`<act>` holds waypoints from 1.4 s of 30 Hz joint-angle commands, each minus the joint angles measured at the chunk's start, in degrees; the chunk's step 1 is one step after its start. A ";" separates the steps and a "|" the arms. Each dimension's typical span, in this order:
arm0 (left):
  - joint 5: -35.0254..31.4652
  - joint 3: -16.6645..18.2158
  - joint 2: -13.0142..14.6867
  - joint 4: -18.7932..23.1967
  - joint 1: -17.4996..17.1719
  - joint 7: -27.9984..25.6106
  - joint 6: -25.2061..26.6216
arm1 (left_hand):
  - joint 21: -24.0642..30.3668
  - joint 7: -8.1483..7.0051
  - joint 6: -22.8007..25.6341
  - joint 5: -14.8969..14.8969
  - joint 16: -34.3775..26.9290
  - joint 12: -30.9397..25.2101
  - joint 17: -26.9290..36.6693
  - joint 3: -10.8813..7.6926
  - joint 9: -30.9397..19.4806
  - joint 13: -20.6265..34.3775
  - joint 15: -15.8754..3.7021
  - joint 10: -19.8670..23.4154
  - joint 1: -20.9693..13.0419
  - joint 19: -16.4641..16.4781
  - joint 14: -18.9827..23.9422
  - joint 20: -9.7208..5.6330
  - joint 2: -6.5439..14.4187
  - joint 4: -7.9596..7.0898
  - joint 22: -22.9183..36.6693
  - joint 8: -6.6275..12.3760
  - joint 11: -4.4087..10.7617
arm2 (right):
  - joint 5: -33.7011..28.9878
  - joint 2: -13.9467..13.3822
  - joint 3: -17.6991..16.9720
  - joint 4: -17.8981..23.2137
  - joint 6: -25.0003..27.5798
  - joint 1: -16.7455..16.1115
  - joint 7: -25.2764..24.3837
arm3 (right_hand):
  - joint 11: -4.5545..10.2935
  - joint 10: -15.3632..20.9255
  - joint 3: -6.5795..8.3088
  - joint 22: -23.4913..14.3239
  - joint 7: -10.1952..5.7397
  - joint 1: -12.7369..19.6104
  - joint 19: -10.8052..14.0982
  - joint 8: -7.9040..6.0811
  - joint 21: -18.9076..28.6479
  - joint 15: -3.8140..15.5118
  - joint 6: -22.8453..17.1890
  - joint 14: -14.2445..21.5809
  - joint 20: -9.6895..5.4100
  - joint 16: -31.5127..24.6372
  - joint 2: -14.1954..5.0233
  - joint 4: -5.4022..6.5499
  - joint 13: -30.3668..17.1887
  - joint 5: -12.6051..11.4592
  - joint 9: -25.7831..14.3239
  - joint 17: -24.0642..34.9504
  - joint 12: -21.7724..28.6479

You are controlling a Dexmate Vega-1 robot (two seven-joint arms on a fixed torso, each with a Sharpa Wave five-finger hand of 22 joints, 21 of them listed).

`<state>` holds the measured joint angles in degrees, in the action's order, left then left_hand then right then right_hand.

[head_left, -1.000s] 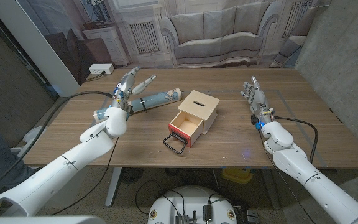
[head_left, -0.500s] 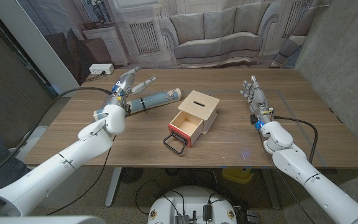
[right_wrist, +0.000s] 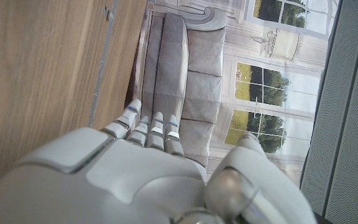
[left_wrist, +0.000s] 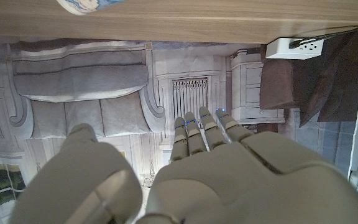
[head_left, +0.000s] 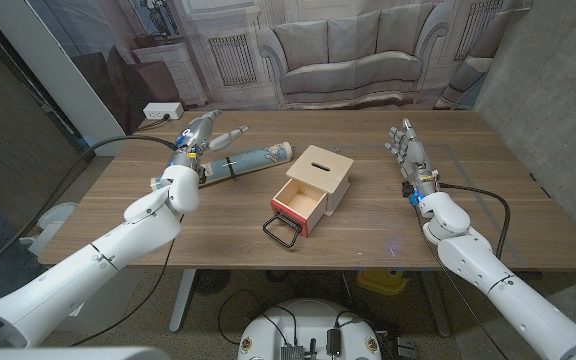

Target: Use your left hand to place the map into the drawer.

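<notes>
The left robot hand (head_left: 196, 135) stands over the table (head_left: 218, 220) with its fingers stretched out and apart, holding nothing; it hovers just beside the near end of the rolled map (head_left: 236, 162), whose edge also peeks into the left wrist view (left_wrist: 86, 5). The map lies on the table between that hand and the small wooden drawer (head_left: 301, 203), which is pulled open toward the robot, its black handle in front. The right robot hand (head_left: 408, 155) waits well apart, fingers straight, empty. By my reading the reach is in hand; next the hand must lower and close around the roll
</notes>
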<state>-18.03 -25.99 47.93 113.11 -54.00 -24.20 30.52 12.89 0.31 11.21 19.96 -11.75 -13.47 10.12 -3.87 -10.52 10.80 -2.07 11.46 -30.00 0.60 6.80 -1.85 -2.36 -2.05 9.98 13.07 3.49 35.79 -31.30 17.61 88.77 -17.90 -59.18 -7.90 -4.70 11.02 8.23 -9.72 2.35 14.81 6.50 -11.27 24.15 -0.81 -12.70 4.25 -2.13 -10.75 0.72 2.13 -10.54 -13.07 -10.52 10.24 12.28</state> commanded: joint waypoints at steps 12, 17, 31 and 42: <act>-6.09 -5.40 0.71 0.94 4.28 3.35 10.50 | 0.27 0.22 4.02 1.02 -0.49 -0.78 0.20 1.04 -0.26 0.32 -1.28 4.53 -4.49 3.81 4.34 -1.15 -3.17 3.15 0.19 0.88 0.10 | -0.13 -0.58 0.24 0.54 1.54 1.16 0.06 | -0.15 0.38 0.01 -0.36 0.01 0.18 0.50 -0.04 -0.44 -0.28 -0.46 0.34 -1.09 -0.05 -0.30 -0.30 -0.07 0.29 -0.32 0.15 -0.10; -6.59 -6.30 0.99 1.07 5.40 5.01 11.95 | 0.66 0.39 5.91 1.25 -0.76 -1.21 0.33 1.79 -0.29 0.48 -1.34 6.85 -5.97 6.09 6.30 -0.91 -4.50 4.18 0.25 1.17 0.08 | -0.23 -0.60 0.39 0.51 1.81 1.60 0.15 | 0.00 0.34 -0.01 -0.36 0.00 0.19 0.55 -0.03 -0.56 -0.27 -0.46 0.32 -1.06 -0.04 -0.33 -0.32 -0.07 0.31 -0.32 0.15 -0.12; -10.88 -10.31 2.15 2.73 8.06 9.36 18.85 | 0.94 0.64 5.78 1.28 -0.50 -1.11 0.45 2.86 -0.30 0.66 -0.80 7.65 -6.53 8.02 6.61 -0.46 -5.83 4.75 0.29 0.68 0.12 | -0.15 0.04 0.89 -0.58 1.44 2.33 0.77 | -0.16 0.36 0.05 -0.37 0.08 0.38 0.64 -0.01 -0.84 -0.26 -0.46 0.34 -1.00 -0.02 -0.55 -0.44 -0.07 0.35 -0.32 0.12 -0.12; -12.42 -12.57 3.07 2.87 10.19 13.39 21.49 | 1.15 0.00 6.66 1.30 -0.47 -1.04 0.48 3.83 -0.31 0.77 -1.87 8.40 -6.83 9.75 7.39 -0.66 -6.59 5.12 0.26 0.66 1.10 | 0.05 0.19 0.84 -0.50 1.01 1.84 0.75 | -0.12 0.37 0.13 -0.38 0.00 0.63 0.73 0.01 -1.09 -0.36 -0.46 0.31 -0.99 0.01 -0.74 -0.60 -0.07 0.40 -0.33 0.10 -0.12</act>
<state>-28.34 -35.91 50.27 115.75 -46.10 -14.77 48.52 13.79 0.42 17.25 20.86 -12.20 -14.42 10.56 -0.54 -10.52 11.34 -2.08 19.54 -36.62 9.75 13.54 -2.15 -8.58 2.84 9.98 13.60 4.20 35.62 -31.33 18.43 88.41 -16.22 -57.05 -7.28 -4.70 11.02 8.16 -10.01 2.35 15.20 6.70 -11.27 23.06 -0.81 -12.70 4.25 -1.92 -10.76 0.35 1.71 -10.54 -12.63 -10.52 10.24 12.28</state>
